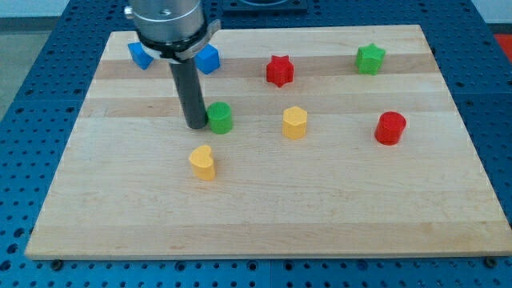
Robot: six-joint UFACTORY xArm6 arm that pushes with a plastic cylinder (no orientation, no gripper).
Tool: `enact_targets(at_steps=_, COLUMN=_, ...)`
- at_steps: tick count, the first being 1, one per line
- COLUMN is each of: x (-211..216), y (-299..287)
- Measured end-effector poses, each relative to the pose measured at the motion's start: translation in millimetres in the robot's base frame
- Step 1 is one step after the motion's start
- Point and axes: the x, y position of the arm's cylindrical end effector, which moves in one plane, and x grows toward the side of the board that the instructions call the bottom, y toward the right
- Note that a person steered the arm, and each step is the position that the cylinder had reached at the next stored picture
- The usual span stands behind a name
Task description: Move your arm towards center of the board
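My tip (pixel 196 125) rests on the wooden board (pixel 264 216), left of the board's middle. It is right beside the left side of a green cylinder (pixel 220 118), touching or nearly touching it. A yellow heart-shaped block (pixel 203 162) lies just below the tip. A yellow hexagonal block (pixel 294 122) sits near the board's middle, to the right of the green cylinder. The rod rises from the tip to the arm's grey mount (pixel 168 24) at the view's top.
A red star (pixel 279 70) and a green star (pixel 370 58) lie along the top. A red cylinder (pixel 390 128) sits at the right. Two blue blocks (pixel 141 54) (pixel 208 58) lie at the top left, partly behind the arm's mount.
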Motion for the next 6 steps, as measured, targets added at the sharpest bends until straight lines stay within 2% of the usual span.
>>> enact_targets(at_steps=3, x=23.7, y=57.9)
enact_targets(at_steps=5, x=-20.2, y=58.7)
enact_targets(at_steps=6, x=-20.2, y=77.0)
